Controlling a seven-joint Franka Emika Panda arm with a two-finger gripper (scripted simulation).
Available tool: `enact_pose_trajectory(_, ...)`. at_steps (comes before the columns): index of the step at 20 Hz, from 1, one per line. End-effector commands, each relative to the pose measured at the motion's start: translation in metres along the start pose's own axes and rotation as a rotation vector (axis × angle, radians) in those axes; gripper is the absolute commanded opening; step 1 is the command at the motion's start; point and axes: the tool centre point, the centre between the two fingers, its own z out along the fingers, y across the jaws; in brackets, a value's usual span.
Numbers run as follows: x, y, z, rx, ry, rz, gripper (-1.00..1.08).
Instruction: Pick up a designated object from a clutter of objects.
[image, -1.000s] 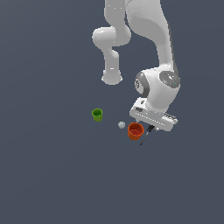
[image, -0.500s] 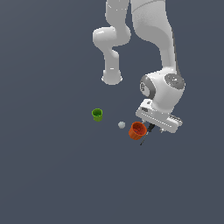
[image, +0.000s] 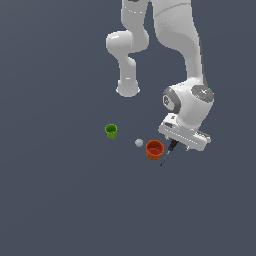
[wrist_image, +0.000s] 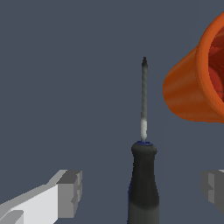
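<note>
Lowered since before, jaws straddle screwdriver (wrist_image: 142, 175).

We observe one continuous flat surface (image: 55, 200) of uniform dark slate grey filling both views on every side of the pincer (wrist_image: 142, 188). We find no wall, window, furniture or seam. Lighting is even and diffuse; only faint, soft shading marks the ground beneath the pincer.

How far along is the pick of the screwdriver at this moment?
Done: the gripper is open and straddles the screwdriver handle, beside the orange-red cup. In hand: lining up for the grasp; neither finger touches it. Left: closing and lifting; the screwdriver lies on the floor.
</note>
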Motion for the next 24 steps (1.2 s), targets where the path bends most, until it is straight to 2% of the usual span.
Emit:
enact_pose_trajectory(1, 0.001, 0.001, 0.004, -0.002, -0.001, 0.002, 1.00)
enact_pose_trajectory(11, 0.003, 0.014, 0.054, -0.023, -0.009, 0.017, 1.00)
enact_pose_trajectory(17, 0.004, 0.017, 0.065, -0.027, -0.011, 0.021, 1.00)
enact_pose_trajectory(18, 0.004, 0.017, 0.065, -0.027, -0.011, 0.021, -1.00)
enact_pose_trajectory(24, 0.004, 0.017, 0.065, -0.027, -0.011, 0.021, -1.00)
